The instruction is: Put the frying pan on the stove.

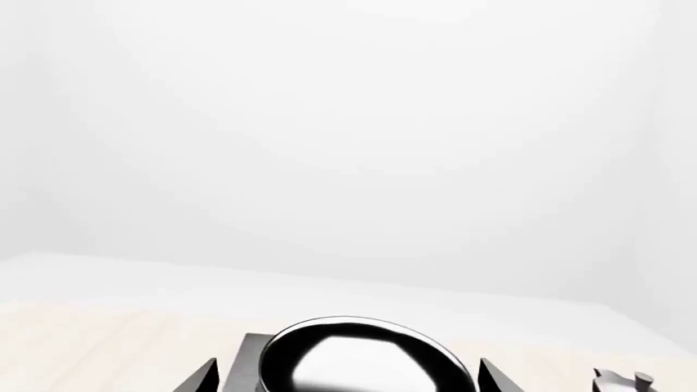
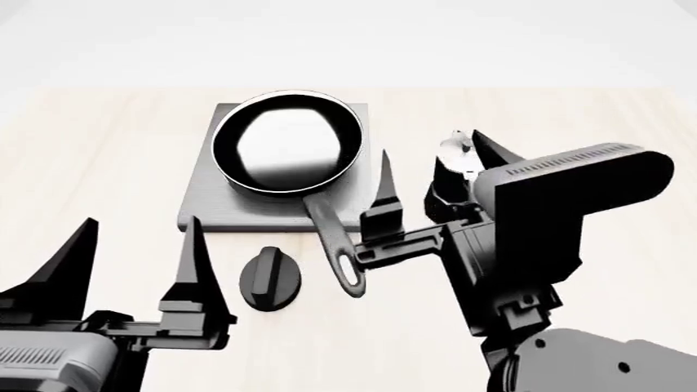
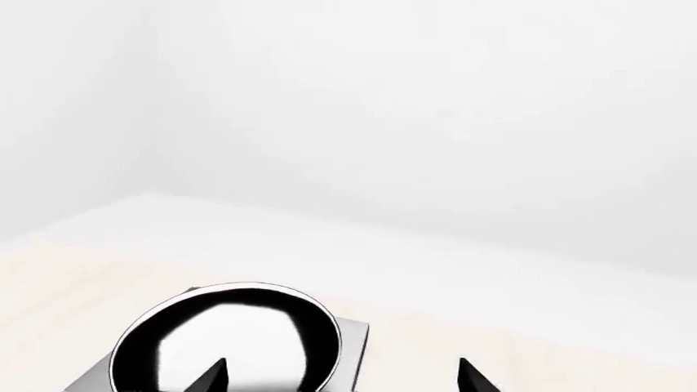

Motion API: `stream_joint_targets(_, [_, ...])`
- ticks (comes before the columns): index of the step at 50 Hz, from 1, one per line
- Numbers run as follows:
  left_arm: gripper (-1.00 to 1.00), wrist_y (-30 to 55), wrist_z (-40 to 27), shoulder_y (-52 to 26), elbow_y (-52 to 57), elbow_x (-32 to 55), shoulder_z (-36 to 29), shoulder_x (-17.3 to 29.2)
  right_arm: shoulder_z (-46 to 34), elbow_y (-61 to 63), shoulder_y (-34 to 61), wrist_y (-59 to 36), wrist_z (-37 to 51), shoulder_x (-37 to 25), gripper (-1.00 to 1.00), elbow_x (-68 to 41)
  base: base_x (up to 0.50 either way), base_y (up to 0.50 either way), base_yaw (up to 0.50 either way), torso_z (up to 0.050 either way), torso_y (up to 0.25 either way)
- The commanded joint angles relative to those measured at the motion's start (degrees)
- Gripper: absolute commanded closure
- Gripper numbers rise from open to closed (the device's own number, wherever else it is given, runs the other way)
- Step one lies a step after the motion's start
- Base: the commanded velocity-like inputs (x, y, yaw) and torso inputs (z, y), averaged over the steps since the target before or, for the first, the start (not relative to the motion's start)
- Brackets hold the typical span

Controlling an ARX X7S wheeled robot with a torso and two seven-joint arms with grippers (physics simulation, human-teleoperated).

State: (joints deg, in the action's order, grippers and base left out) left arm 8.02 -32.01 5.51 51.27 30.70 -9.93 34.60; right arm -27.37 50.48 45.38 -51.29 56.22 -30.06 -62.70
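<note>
- The pan [image 2: 287, 141] sat on the stove [image 2: 207, 204], toward the slab's far side, its rim reaching to the far edge
- Its handle [image 2: 332, 241] ran back toward the robot, past the stove's near edge and over the table [image 2: 87, 155], ending in a slotted hole
- The pan's inside showed a bright white reflection ringed by glossy black
- A knob [image 2: 270, 279] lay on the table just near of the stove, close beside the handle's end
- The moka pot [image 2: 455, 175] stood to the right of the stove, partly hidden behind the right arm
- The right gripper [image 2: 436, 175] hovered to the right of the handle, jaws spread wide and holding nothing; one finger [image 2: 381, 204] stood just beside the handle, though contact could not be told
- The left gripper [image 2: 130, 261] was low at the near left, well apart from the pan, jaws wide and empty
- In the left wrist view the pan [image 1: 360, 359] showed between the two fingertips, on the slab [image 1: 248, 363]
- The right wrist view also showed the pan [image 3: 228, 343] on the stove [image 3: 351, 351]
</note>
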Motion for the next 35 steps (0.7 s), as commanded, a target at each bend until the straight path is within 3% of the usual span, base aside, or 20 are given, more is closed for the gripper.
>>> stream_joint_targets(1, [-1.0,0.57,-0.34,-0.37,0.68,-0.44,-0.75,0.12,-2.79,5.84,-8.88,5.17,-1.34,-4.26,-1.0,12.89,0.0,0.0,0.0,0.0,0.0])
stream_joint_targets(18, [-1.0,1.25,-0.83,-0.74,1.43,-0.46,-1.23,0.62,-4.09,6.07,-24.73,18.04,-1.35,-9.02,-1.0,23.86,0.0,0.0,0.0,0.0,0.0])
stream_joint_targets(35, [-1.0,3.16,-2.45,-1.44,2.28,-0.1,-1.28,1.24,-1.7,3.05,-31.56,25.74,-1.68,-10.94,-1.0,25.07,0.0,0.0,0.0,0.0,0.0])
